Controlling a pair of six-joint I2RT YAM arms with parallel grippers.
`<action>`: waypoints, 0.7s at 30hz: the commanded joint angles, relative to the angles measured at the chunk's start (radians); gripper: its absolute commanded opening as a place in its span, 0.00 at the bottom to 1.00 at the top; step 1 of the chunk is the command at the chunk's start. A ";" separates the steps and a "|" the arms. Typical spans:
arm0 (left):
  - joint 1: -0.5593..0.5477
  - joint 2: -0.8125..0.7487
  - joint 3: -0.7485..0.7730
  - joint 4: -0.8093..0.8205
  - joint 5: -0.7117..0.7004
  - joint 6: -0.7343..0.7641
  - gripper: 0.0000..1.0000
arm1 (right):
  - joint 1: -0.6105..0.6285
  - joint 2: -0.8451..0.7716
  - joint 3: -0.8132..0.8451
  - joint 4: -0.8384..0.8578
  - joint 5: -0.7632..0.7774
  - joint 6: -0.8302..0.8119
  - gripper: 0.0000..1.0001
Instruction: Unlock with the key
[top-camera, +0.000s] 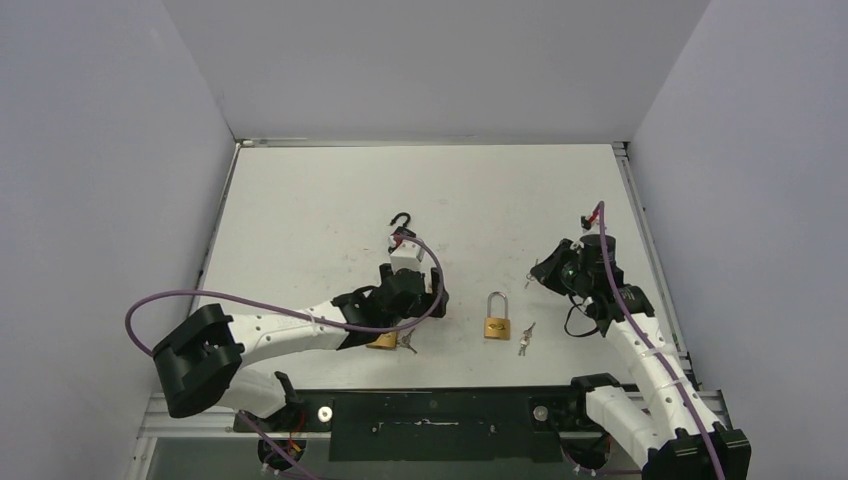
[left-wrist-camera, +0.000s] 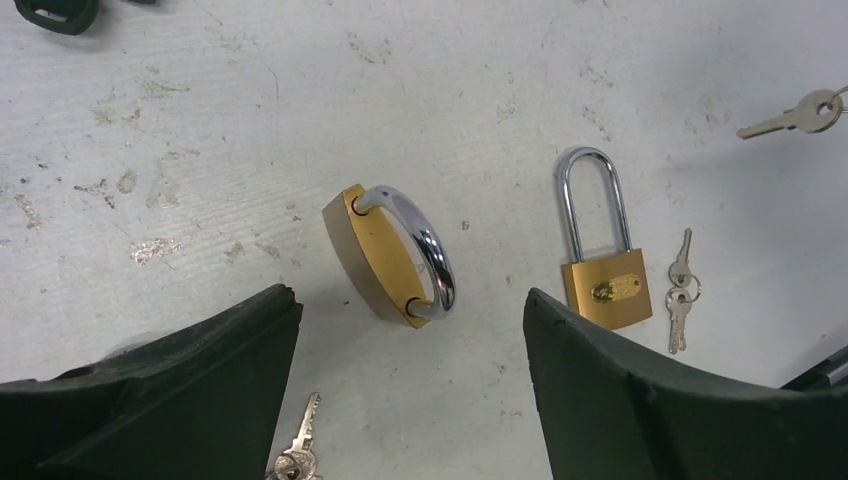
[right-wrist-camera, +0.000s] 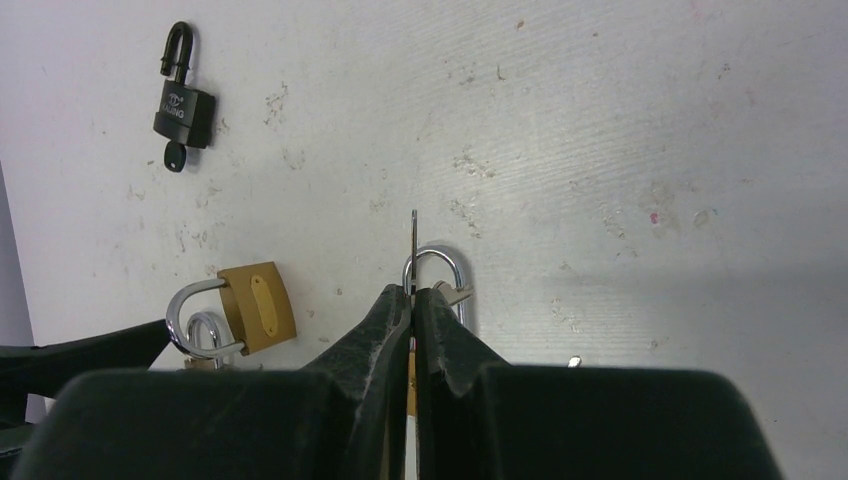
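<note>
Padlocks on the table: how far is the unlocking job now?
Seemingly done: black padlock, black key inserted, shackle lifted. In hand: right jaws shut on a key; left jaws open above the short brass padlock. Remaining: it and the long brass padlock look locked.

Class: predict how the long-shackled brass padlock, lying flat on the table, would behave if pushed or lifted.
The padlock lies on its broad face, so it would probably slide rather than roll or tip. Its all-metal look suggests it is rigid and heavy for its size. The polished shackle may be slippery to pinch.
</note>
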 joint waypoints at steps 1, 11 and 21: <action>-0.006 0.055 0.017 0.069 -0.046 -0.007 0.80 | 0.011 0.003 -0.008 0.050 0.002 0.014 0.00; -0.104 0.231 0.023 0.184 -0.243 -0.055 0.72 | 0.017 0.011 -0.009 0.052 0.007 0.015 0.00; -0.164 0.338 0.009 0.256 -0.451 -0.063 0.53 | 0.020 0.023 0.019 0.023 0.019 -0.007 0.00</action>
